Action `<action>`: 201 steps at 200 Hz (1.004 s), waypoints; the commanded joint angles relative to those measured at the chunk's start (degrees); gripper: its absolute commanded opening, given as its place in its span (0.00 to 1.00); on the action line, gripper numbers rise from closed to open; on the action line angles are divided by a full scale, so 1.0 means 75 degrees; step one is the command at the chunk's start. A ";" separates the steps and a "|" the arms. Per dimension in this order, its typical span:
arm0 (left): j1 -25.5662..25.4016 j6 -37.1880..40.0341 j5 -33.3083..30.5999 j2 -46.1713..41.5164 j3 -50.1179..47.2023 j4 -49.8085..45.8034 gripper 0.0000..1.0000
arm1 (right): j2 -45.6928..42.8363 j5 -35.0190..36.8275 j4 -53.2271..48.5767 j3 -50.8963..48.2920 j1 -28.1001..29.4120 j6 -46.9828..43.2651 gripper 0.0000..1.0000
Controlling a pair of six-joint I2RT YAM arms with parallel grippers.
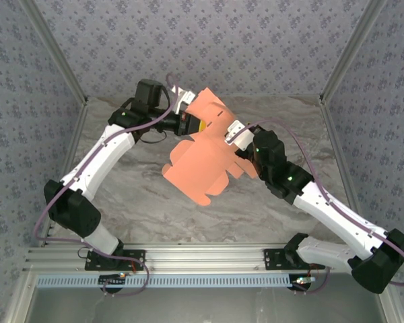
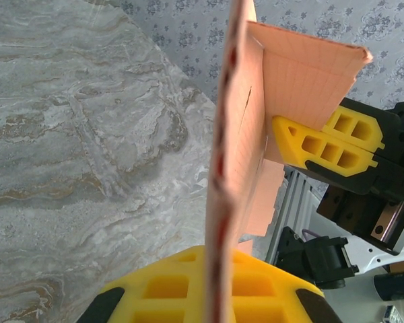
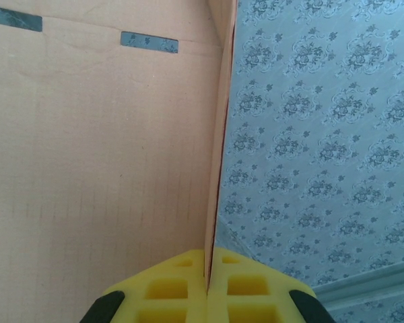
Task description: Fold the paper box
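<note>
no readable text, labels or numbers, none on the paper box

The left wrist camera sat right behind the left gripper, looking forward along it. It was edge-on and very close to the salmon-orange thin cardboard sheet, and past the sheet it also caught the right gripper. The right wrist camera faced likewise along the right gripper, tight against the same sheet, with a patterned blue-grey wall beyond. The top external camera looked down from high behind both grippers onto the grey marbled desk, sharing sheet and desk with the left wrist view.
</note>
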 commanded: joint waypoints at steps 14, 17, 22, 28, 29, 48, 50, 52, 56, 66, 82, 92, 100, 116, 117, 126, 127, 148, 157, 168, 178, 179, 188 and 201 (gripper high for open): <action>0.0107 -0.0172 -0.0494 -0.0283 -0.0166 -0.0041 0.00 | -0.0099 0.0271 -0.0027 0.0034 0.0080 -0.0261 0.00; 0.0105 -0.0171 -0.0504 -0.0283 -0.0173 -0.0043 0.00 | -0.0104 0.0288 -0.0023 0.0024 0.0093 -0.0270 0.00; 0.0115 -0.0182 -0.0517 -0.0275 -0.0195 -0.0033 0.00 | -0.0112 0.0322 -0.0011 0.0006 0.0092 -0.0276 0.00; 0.0105 -0.0190 -0.0524 -0.0271 -0.0206 -0.0036 0.00 | -0.0116 0.0323 -0.0009 -0.0028 0.0098 -0.0252 0.00; 0.0105 -0.0192 -0.0522 -0.0271 -0.0202 -0.0028 0.00 | -0.0117 0.0320 -0.0010 -0.0029 0.0092 -0.0253 0.00; 0.0117 -0.0196 -0.0525 -0.0294 -0.0276 0.0046 0.00 | -0.0202 0.0113 -0.0145 -0.0030 0.0069 -0.0014 0.00; 0.0117 -0.0186 -0.0530 -0.0300 -0.0284 0.0046 0.00 | -0.0214 0.0058 -0.0173 -0.0029 0.0047 0.0029 0.00; 0.0117 -0.0175 -0.0531 -0.0296 -0.0289 0.0049 0.00 | -0.0235 -0.0002 -0.0201 -0.0029 0.0027 0.0074 0.00; 0.0123 -0.0149 -0.0541 -0.0313 -0.0300 0.0044 0.00 | -0.0268 -0.0143 -0.0318 0.0008 -0.0015 0.0180 0.00; 0.0151 -0.0088 -0.0577 -0.0345 -0.0363 0.0049 0.00 | -0.0340 -0.0587 -0.0692 0.0129 -0.0196 0.0551 0.00; 0.0197 -0.0003 -0.0644 -0.0424 -0.0593 0.0220 0.02 | -0.0436 -0.1679 -0.1549 0.0420 -0.0610 0.1235 0.00; 0.0216 0.0080 -0.0728 -0.0500 -0.0787 0.0363 0.07 | -0.0447 -0.2302 -0.2036 0.0580 -0.0846 0.1599 0.00; 0.0211 0.0160 -0.0789 -0.0565 -0.0972 0.0498 0.10 | -0.0468 -0.2737 -0.2410 0.0681 -0.0995 0.1852 0.00; 0.0211 0.0223 -0.0880 -0.0691 -0.1375 0.0799 0.17 | -0.0402 -0.3509 -0.3116 0.0862 -0.1256 0.2332 0.00; 0.0211 0.0225 -0.0881 -0.0698 -0.1396 0.0823 0.17 | -0.0394 -0.3547 -0.3195 0.0874 -0.1270 0.2332 0.00; 0.0211 0.0221 -0.0898 -0.0748 -0.1650 0.1001 0.22 | -0.0306 -0.3871 -0.3564 0.0948 -0.1358 0.2536 0.00; 0.0211 0.0224 -0.0902 -0.0750 -0.1673 0.1018 0.23 | -0.0299 -0.3886 -0.3598 0.0952 -0.1356 0.2565 0.00; 0.0232 0.0235 -0.1205 -0.0787 -0.2190 0.1199 0.35 | -0.0116 -0.4084 -0.4208 0.0884 -0.1457 0.3080 0.00; 0.0245 0.0200 -0.1493 -0.0806 -0.2429 0.1247 0.39 | -0.0071 -0.4116 -0.4352 0.0748 -0.1535 0.3273 0.00; 0.0280 0.0053 -0.1939 -0.0873 -0.2755 0.1379 0.43 | -0.0026 -0.4164 -0.4416 0.0536 -0.1680 0.3450 0.00; 0.0292 -0.0124 -0.2531 -0.0968 -0.3032 0.1434 0.45 | 0.0044 -0.4259 -0.4429 0.0394 -0.1850 0.3567 0.00; 0.0293 -0.0142 -0.2586 -0.0989 -0.3062 0.1439 0.46 | 0.0051 -0.4274 -0.4434 0.0382 -0.1878 0.3572 0.00; 0.0281 -0.0298 -0.3028 -0.1142 -0.3332 0.1510 0.50 | 0.0124 -0.4391 -0.4462 0.0309 -0.2079 0.3666 0.00; 0.0209 -0.0460 -0.3304 -0.1444 -0.3800 0.1816 0.52 | 0.0298 -0.4448 -0.4504 0.0331 -0.2364 0.3821 0.00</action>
